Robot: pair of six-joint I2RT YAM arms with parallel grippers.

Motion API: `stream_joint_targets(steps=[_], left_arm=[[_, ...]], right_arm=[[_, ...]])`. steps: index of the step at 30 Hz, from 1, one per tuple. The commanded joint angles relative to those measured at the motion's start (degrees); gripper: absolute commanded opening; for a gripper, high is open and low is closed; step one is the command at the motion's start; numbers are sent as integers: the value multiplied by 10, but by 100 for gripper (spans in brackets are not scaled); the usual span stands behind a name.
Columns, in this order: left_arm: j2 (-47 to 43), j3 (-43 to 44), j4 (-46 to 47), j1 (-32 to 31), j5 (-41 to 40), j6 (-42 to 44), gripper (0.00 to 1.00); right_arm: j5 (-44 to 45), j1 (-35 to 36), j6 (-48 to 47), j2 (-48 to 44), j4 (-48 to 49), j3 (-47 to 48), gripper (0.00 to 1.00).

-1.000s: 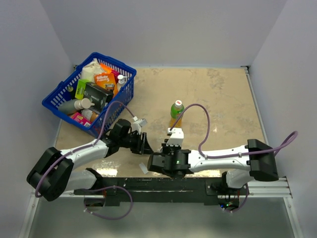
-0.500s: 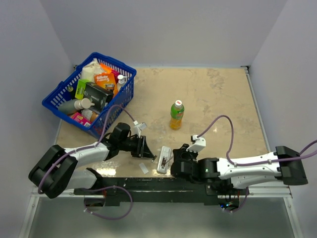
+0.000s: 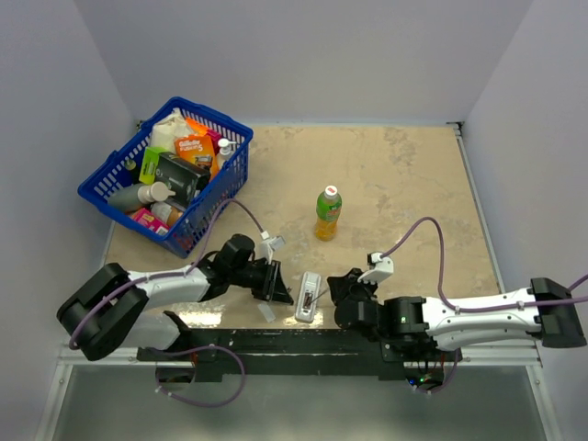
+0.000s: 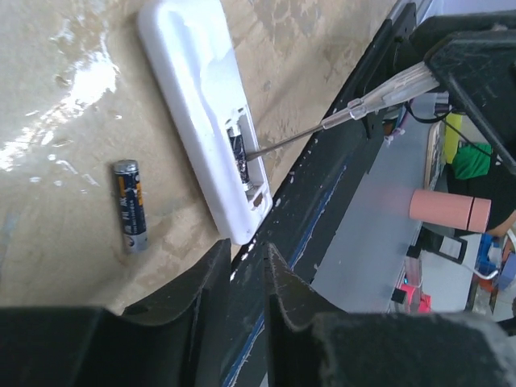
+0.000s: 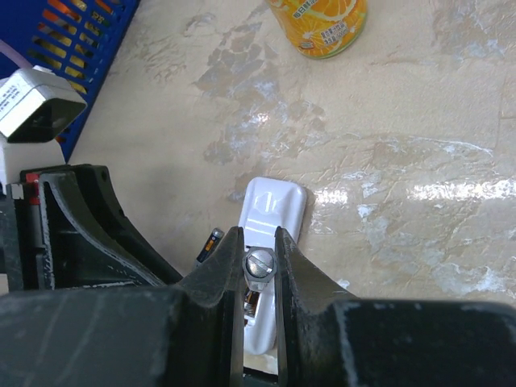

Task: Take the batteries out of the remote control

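Remote control just beside right hand

Overhead, close wrists; remote control shared

A second ago my right arm hid the remote from the top view; now it can be seen flat on the bench at the near edge. My right arm has swung right along that edge, and its jaws now sit just right of the remote, clamped on a thin tool whose tip reaches into the remote's dark recess, at the battery there. My left jaws have slid in toward the remote and are now just beside its left side.
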Motion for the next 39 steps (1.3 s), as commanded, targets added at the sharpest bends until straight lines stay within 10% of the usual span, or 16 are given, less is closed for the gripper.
stream_joint_targets(steps=[1,21,39], left_arm=[[29,25,55,-26,-18,-8,26],[113,38,95,-69,-75,-1,31],[156,51,100,-78,-96,-3,24]], right_arm=[[31,3,-9,-16,-8,-6,0],[47,2,-16,21,22,-8,0],[47,3,3,-122,105,-109,0]])
